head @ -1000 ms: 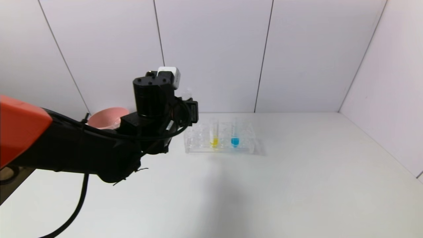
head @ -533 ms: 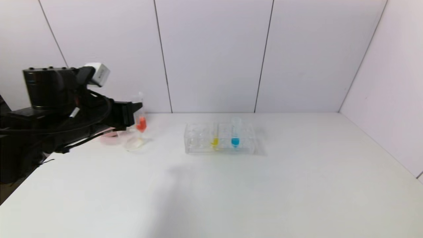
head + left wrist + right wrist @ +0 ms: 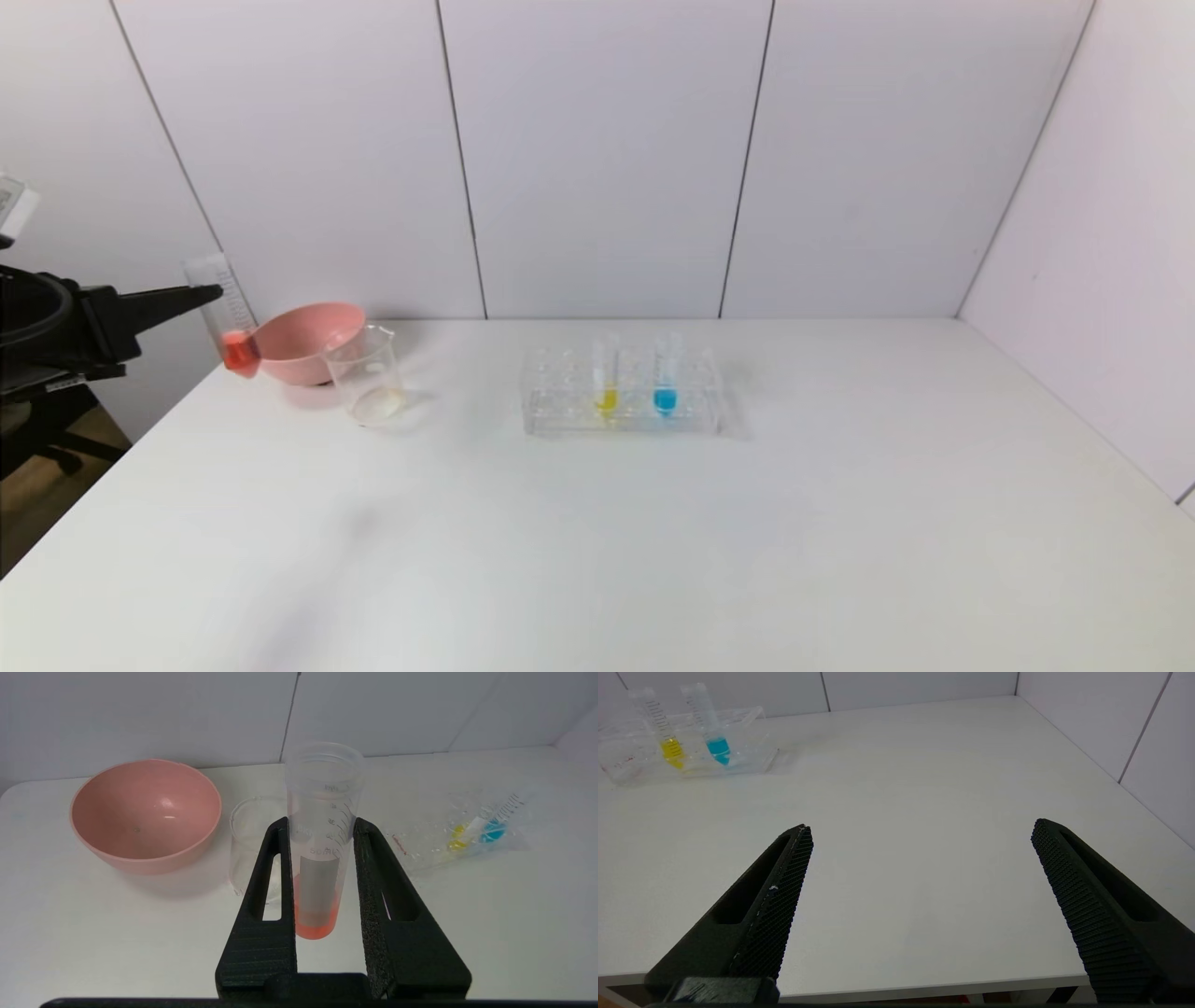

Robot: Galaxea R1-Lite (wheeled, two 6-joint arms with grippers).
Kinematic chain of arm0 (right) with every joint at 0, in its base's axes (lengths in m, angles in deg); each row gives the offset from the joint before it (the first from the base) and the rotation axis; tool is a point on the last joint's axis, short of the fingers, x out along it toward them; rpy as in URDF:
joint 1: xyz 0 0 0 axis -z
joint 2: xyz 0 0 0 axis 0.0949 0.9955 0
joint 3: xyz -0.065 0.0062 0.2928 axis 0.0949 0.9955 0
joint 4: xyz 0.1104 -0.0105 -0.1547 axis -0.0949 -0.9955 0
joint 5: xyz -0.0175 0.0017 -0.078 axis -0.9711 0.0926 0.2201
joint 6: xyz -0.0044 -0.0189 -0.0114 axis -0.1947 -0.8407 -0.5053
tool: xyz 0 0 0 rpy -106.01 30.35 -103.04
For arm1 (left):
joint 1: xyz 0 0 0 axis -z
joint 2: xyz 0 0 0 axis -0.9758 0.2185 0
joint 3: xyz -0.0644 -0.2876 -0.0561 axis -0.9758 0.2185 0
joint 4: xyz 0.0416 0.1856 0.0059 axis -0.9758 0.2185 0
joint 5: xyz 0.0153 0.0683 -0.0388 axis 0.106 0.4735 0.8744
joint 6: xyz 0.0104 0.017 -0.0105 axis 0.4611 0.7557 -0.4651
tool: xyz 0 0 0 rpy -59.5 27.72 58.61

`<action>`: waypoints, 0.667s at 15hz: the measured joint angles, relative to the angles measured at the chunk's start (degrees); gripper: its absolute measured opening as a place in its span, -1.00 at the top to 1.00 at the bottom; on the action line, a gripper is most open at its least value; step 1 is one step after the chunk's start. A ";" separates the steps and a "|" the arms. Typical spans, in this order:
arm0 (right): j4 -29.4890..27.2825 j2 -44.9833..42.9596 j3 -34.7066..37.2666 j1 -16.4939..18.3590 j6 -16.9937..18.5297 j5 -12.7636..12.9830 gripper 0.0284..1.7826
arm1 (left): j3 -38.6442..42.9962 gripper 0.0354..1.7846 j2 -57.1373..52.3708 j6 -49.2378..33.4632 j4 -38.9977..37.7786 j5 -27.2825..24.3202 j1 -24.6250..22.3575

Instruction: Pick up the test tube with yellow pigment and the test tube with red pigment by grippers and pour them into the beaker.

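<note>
The left gripper (image 3: pixel 322 833) is clamped on the test tube with red pigment (image 3: pixel 323 826), its 2 fingers (image 3: pixel 271 877) pressing either side of the graduated band while the red-orange tip hangs free below them; in the head view the tube (image 3: pixel 227 317) is held near upright at the table's far left edge, beside the pink bowl (image 3: pixel 303 341) and short of the beaker (image 3: pixel 369 373); the beaker stands on the white table (image 3: pixel 597 541) just beside the bowl. The test tube with yellow pigment (image 3: pixel 605 373) stands upright in the clear rack (image 3: pixel 621 415), next to a blue-tipped tube (image 3: pixel 665 373), well apart from the beaker. The right gripper (image 3: pixel 920 872) hovers low over the near part of the table with its fingers spread wide and nothing between them. The tube looks light, stiff and smooth-walled, likely slippery under too loose a squeeze and liable to crack under too hard a one; the mid-body hold on the band seems sound, leaving the open mouth clear for tipping; the liquid sits low, so a steep tilt over the beaker's lip would probably be needed.
</note>
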 joint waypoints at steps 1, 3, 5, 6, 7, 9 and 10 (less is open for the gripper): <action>0.00 0.00 0.00 0.00 0.00 0.00 -0.92 | -1.68 0.57 1.84 1.38 0.18 -2.04 -0.63; 0.00 0.00 0.00 0.00 0.02 -0.02 -0.92 | -4.99 0.57 5.78 5.62 0.99 -4.61 -1.08; 0.00 0.00 0.00 0.00 0.02 0.00 -0.92 | -9.35 0.57 9.56 9.17 3.13 -6.49 -0.50; 0.00 0.00 0.00 0.00 0.02 0.00 -0.92 | -11.93 0.57 11.02 10.36 5.51 -6.70 -0.04; 0.00 0.00 0.00 0.00 0.02 -0.02 -0.92 | -15.32 0.57 12.48 12.07 9.39 -6.75 0.30; -0.02 0.00 0.00 0.00 0.02 0.00 -0.92 | -23.02 0.57 14.96 17.69 19.83 -6.58 0.88; 0.00 0.00 0.00 0.00 0.02 0.00 -0.92 | -27.47 0.57 16.18 21.63 26.71 -6.21 1.10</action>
